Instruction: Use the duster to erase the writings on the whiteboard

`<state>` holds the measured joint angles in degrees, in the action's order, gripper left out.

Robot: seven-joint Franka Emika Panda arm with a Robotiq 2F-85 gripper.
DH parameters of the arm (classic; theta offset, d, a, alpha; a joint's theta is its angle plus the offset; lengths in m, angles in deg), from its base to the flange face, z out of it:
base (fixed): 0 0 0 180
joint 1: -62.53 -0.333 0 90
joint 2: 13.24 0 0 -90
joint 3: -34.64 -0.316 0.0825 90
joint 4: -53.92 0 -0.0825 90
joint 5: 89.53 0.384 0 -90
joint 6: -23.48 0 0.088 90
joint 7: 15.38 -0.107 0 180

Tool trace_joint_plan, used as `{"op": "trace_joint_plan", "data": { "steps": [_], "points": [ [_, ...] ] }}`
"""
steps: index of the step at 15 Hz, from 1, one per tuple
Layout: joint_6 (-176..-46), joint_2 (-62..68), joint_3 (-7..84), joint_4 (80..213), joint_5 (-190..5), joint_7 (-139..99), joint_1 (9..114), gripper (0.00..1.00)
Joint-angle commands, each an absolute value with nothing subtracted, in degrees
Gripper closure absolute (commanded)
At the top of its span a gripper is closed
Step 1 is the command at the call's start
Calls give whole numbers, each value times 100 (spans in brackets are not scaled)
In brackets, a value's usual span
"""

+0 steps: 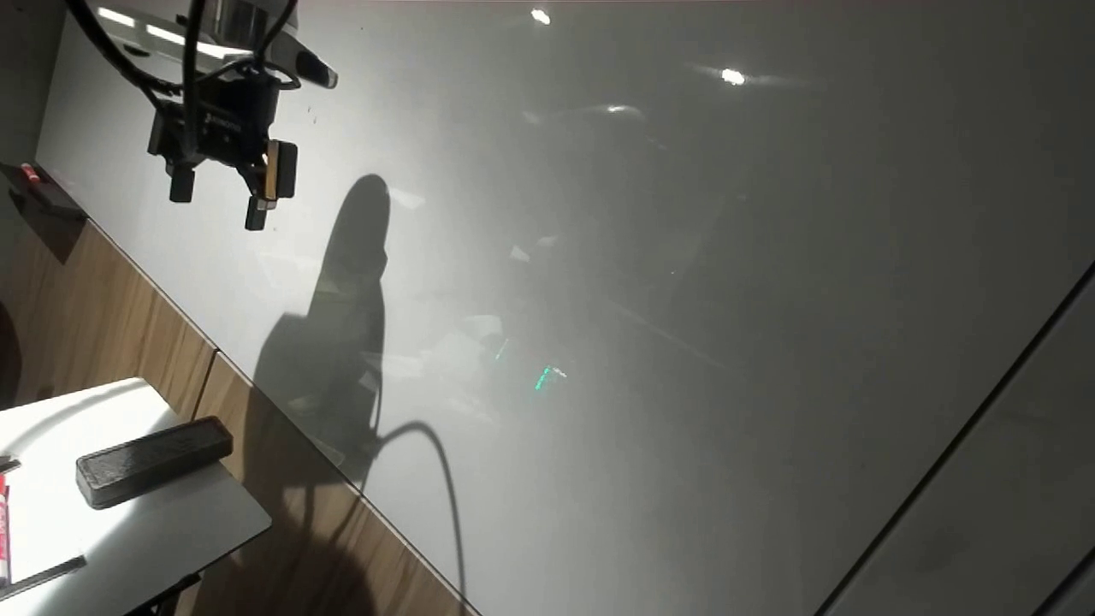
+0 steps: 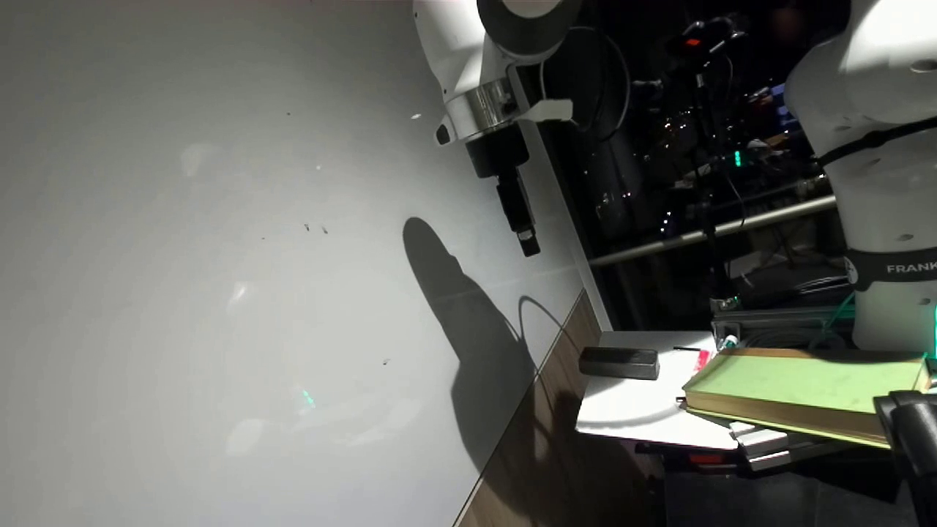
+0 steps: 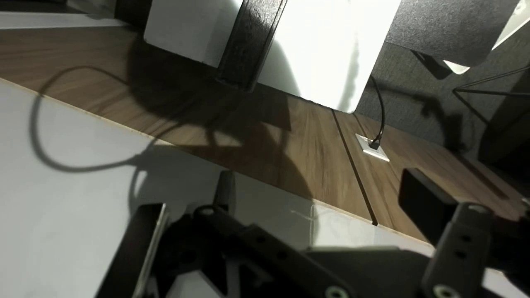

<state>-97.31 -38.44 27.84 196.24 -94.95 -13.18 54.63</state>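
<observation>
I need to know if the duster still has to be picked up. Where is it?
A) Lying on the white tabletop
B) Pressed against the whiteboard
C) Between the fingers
A, since both exterior views show the duster lying on the white tabletop, apart from the fingers.

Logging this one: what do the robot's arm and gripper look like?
White, rounded arm with a silvery collar at the wrist and a black band lettered "FRANK", cut off by the picture's edge. The gripper is black, with two blocky-tipped fingers; black cables loop beside it.
</observation>
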Motion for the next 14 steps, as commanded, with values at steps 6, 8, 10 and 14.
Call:
{"op": "trace_joint_plan", "data": {
  "steps": [6, 8, 10, 14],
  "points": [
    [-9726, -3752, 2769, 19635, -9491, -1319, 5472, 0],
    [-9726, -3751, 2768, 19635, -9491, -1319, 5472, 0],
    [-9726, -3750, 2768, 19635, -9491, -1319, 5472, 0],
    [-9726, -3750, 2768, 19635, -9491, -1319, 5472, 0]
  ]
}}
